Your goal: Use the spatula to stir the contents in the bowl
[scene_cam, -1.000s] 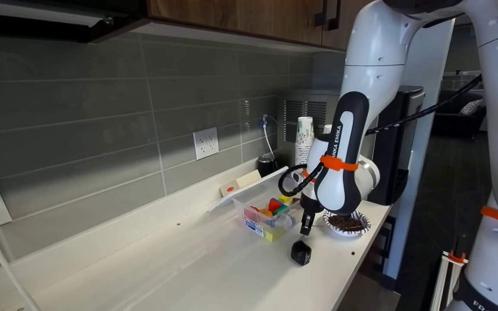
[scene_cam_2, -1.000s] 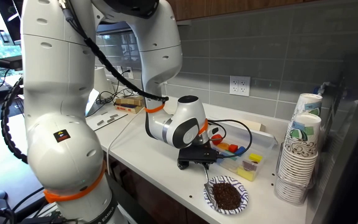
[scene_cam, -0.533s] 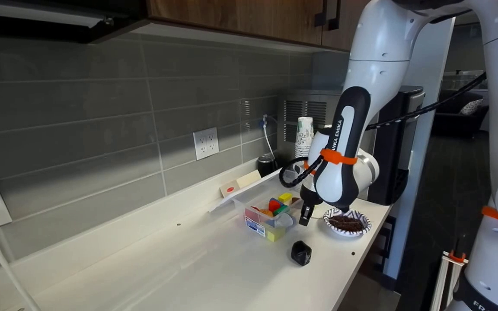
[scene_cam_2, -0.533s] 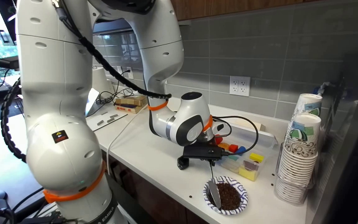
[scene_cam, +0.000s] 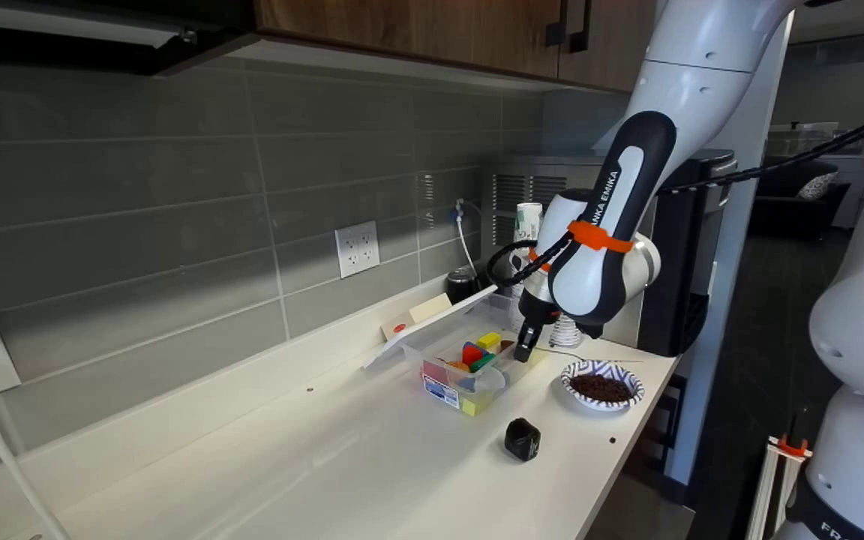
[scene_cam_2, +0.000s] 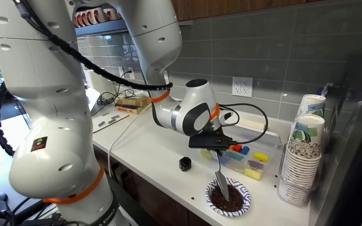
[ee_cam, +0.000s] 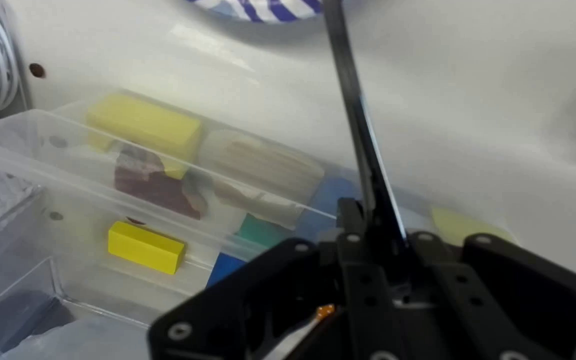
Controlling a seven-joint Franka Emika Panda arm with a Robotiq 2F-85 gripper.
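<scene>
Here, the lettering "ANKA EMIKA" (scene_cam: 604,198) runs along the arm (scene_cam: 631,161), whose tool (scene_cam: 526,351) grips the spatula (scene_cam_2: 222,182) over the bowl (scene_cam_2: 246,197).

The spatula (scene_cam_2: 222,185) looks like smooth metal, the end effector (ee_cam: 380,225) mostly matt. The bowl (scene_cam_2: 246,198) seems to be paper, its contents (scene_cam_2: 234,201) rough and grainy. The tub (ee_cam: 68,181) is clear, glossy plastic; the cups (scene_cam_2: 305,141) look like paper. The counter (scene_cam: 327,450) is smooth and shiny, the wall tiles (scene_cam: 139,176) faintly glossy, the cabinet (scene_cam: 402,34) wood-grained.

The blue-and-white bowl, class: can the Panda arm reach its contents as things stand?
Probably yes: the gripper holds a spatula whose blade hangs over the dark brown pieces in the bowl, with nothing visible between.
</scene>
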